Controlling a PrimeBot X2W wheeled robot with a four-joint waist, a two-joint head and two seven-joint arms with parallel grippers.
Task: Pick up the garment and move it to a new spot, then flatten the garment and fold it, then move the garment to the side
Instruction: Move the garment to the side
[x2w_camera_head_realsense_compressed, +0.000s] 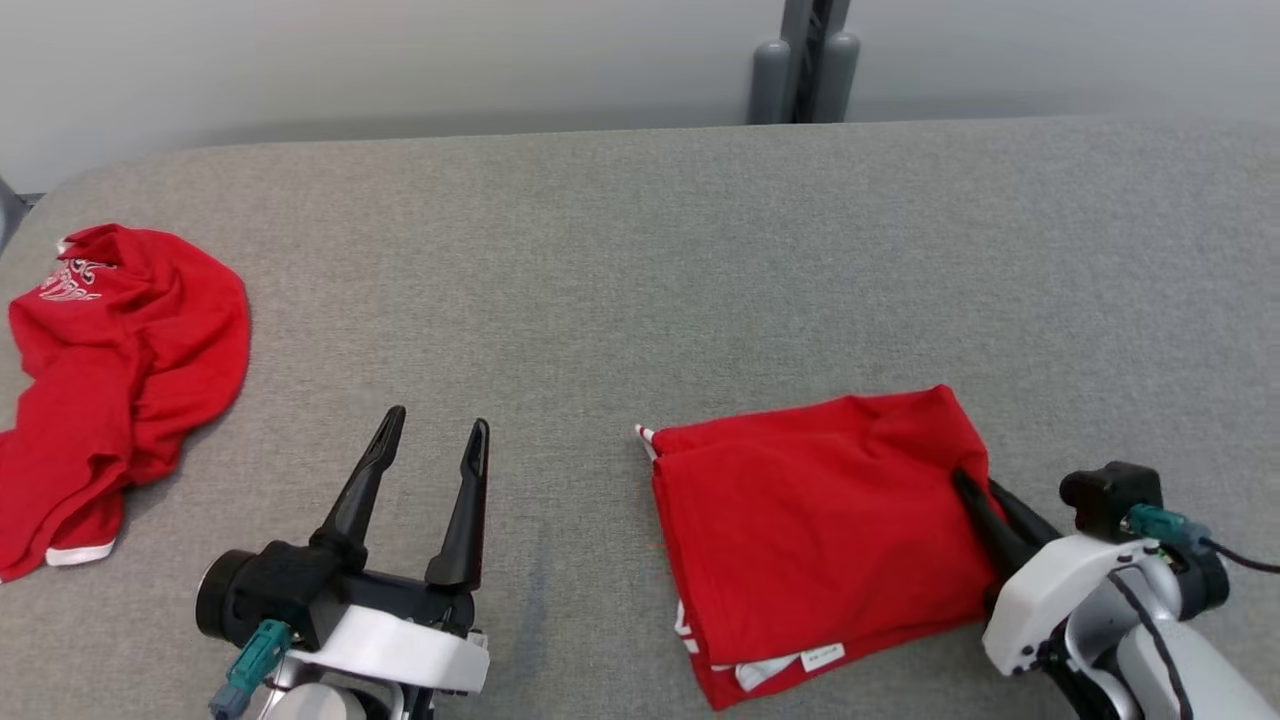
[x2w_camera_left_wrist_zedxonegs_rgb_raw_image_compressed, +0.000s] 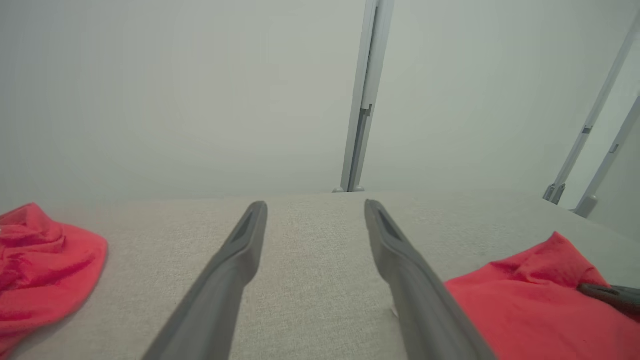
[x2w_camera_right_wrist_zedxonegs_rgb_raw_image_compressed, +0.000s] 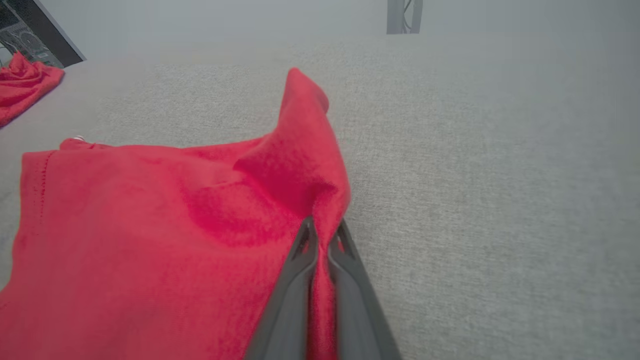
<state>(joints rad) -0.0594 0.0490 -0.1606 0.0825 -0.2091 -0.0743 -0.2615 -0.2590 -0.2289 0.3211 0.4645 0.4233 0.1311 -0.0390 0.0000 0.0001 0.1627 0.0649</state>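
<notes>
A folded red garment (x2w_camera_head_realsense_compressed: 815, 530) lies on the grey table at the front right, with white trim and a label at its near edge. My right gripper (x2w_camera_head_realsense_compressed: 975, 490) is shut on its right edge, and the cloth bunches into a raised ridge there. In the right wrist view the two fingers of the right gripper (x2w_camera_right_wrist_zedxonegs_rgb_raw_image_compressed: 322, 230) pinch the red garment (x2w_camera_right_wrist_zedxonegs_rgb_raw_image_compressed: 150, 240) between them. My left gripper (x2w_camera_head_realsense_compressed: 435, 430) stands open above bare table, left of the folded garment, holding nothing. In the left wrist view the left gripper (x2w_camera_left_wrist_zedxonegs_rgb_raw_image_compressed: 315, 207) points at the far edge, the garment (x2w_camera_left_wrist_zedxonegs_rgb_raw_image_compressed: 540, 305) to its right.
A second red garment (x2w_camera_head_realsense_compressed: 110, 370) with white print lies crumpled at the table's left edge, also in the left wrist view (x2w_camera_left_wrist_zedxonegs_rgb_raw_image_compressed: 40, 270). A grey post (x2w_camera_head_realsense_compressed: 805, 60) stands behind the table's far edge. The grey table (x2w_camera_head_realsense_compressed: 640, 260) runs bare across the middle and back.
</notes>
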